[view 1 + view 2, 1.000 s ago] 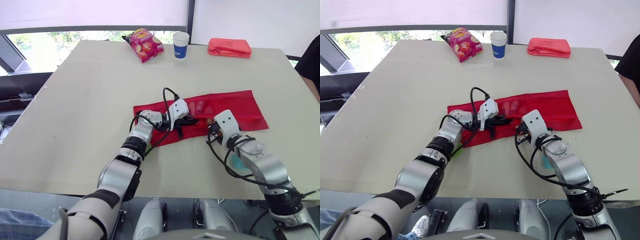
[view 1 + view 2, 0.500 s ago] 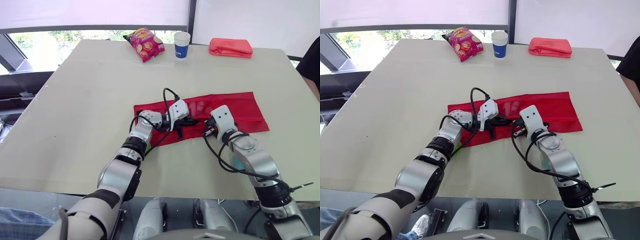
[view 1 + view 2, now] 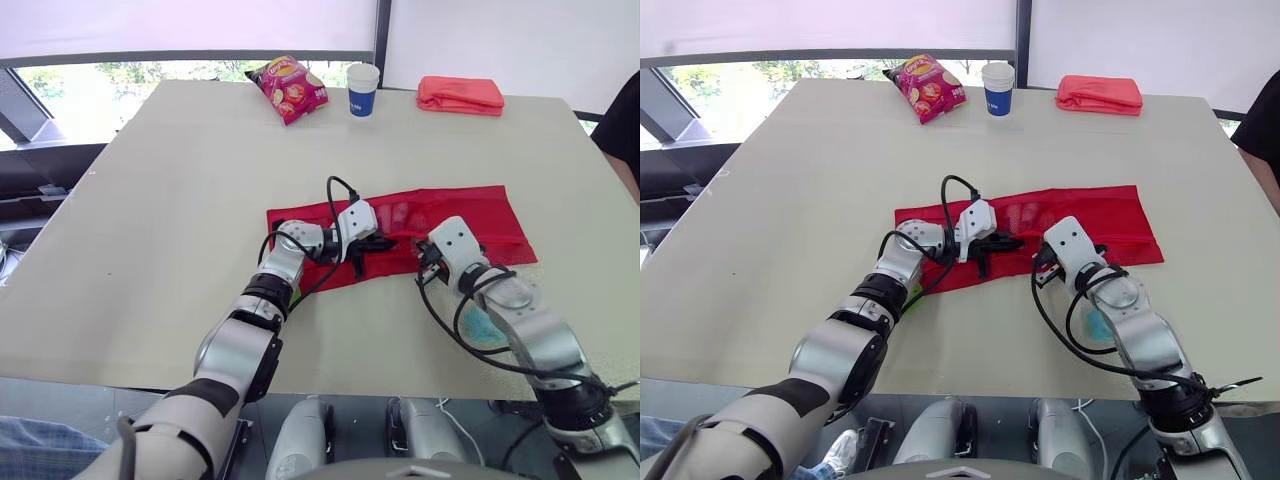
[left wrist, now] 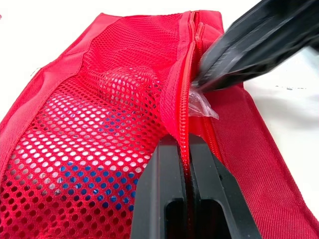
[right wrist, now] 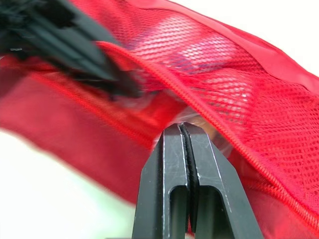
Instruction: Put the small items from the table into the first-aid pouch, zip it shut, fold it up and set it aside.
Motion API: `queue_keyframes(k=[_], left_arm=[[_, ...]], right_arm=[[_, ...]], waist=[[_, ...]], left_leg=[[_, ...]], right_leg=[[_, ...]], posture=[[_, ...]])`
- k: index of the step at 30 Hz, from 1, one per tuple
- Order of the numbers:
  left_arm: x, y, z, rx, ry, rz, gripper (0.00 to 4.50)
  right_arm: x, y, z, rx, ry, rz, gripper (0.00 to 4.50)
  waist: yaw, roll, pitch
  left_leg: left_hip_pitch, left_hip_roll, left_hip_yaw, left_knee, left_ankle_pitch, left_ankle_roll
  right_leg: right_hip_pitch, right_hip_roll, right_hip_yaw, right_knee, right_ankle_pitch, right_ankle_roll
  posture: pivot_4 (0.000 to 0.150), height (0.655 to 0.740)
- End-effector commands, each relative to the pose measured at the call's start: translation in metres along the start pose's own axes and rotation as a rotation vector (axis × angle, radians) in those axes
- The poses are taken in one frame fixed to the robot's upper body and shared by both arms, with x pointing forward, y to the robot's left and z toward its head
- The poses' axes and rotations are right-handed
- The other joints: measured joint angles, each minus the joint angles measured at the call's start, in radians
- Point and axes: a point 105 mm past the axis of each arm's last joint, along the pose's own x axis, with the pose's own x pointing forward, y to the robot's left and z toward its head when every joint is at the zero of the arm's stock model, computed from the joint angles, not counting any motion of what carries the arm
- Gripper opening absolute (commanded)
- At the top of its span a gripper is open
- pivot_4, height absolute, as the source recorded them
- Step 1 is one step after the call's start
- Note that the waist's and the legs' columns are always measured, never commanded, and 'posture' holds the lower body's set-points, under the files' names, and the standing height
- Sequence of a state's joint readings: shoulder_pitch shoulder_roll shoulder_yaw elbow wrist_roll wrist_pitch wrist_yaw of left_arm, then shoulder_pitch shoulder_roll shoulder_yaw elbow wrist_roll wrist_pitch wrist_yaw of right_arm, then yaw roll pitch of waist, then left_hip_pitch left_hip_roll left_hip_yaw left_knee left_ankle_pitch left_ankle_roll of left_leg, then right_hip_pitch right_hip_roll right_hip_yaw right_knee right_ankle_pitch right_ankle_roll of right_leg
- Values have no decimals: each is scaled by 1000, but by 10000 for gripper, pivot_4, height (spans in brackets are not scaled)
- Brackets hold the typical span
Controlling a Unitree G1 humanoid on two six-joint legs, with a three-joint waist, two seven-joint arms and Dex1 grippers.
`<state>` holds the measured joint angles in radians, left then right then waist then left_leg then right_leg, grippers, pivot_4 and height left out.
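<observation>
so the left tool (image 4: 185,149) is clamped on the pouch (image 3: 480,215) by its lip, right tool (image 5: 184,130) pinching a clear packet (image 4: 202,105) just beside it, zipper (image 4: 185,89) running left-right

The left gripper (image 4: 184,147) has its two black fingers pressed together on the raised zipper edge (image 4: 185,99) of the red mesh-fronted fabric pouch (image 4: 99,114), while the right gripper (image 4: 212,74) reaches in just above with a crumpled clear plastic wrapper (image 4: 202,104) at its tip.
</observation>
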<state>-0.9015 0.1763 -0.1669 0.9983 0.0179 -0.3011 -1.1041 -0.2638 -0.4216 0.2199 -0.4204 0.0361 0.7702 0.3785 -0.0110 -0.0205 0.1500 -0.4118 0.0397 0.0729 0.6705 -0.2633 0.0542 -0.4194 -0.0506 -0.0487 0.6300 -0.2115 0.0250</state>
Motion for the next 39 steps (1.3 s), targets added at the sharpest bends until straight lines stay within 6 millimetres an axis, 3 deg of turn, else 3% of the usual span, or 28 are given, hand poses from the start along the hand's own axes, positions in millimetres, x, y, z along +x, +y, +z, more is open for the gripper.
queue_keyframes(k=[1,7,19,25,32,39], left_arm=[[1,3,7,34,-10,2,0],[3,2,9,39,-16,-9,0],[2,0,7,46,-9,-21,0],[2,-2,6,52,-4,-26,0],[-10,5,-1,130,52,-8,0],[-27,20,-1,283,145,-13,0]], right_arm=[[-4,0,-1,-15,9,-6,192],[10,-9,-8,-5,20,-46,192],[40,-27,10,22,-64,-142,192],[44,-36,10,18,-68,-181,192],[16,-23,17,0,-94,-75,192],[-40,15,29,7,-175,186,192]], waist=[[0,0,0],[0,0,0],[-2,0,0],[-1,0,0],[0,0,0],[-1,0,0]], left_leg=[[0,0,0,0,0,0],[0,0,0,1,0,0],[0,-1,0,1,0,0],[0,-1,1,2,0,0],[0,0,0,2,0,0],[2,0,1,2,0,0]], right_leg=[[0,0,0,0,0,0],[0,0,0,1,0,-1],[0,0,0,2,1,-1],[0,0,1,3,1,-2],[0,0,1,3,1,-2],[0,1,1,4,0,-1]], posture=[[1500,7400],[1500,7400],[1500,7400],[1500,7400],[1500,7400],[1500,7400]])
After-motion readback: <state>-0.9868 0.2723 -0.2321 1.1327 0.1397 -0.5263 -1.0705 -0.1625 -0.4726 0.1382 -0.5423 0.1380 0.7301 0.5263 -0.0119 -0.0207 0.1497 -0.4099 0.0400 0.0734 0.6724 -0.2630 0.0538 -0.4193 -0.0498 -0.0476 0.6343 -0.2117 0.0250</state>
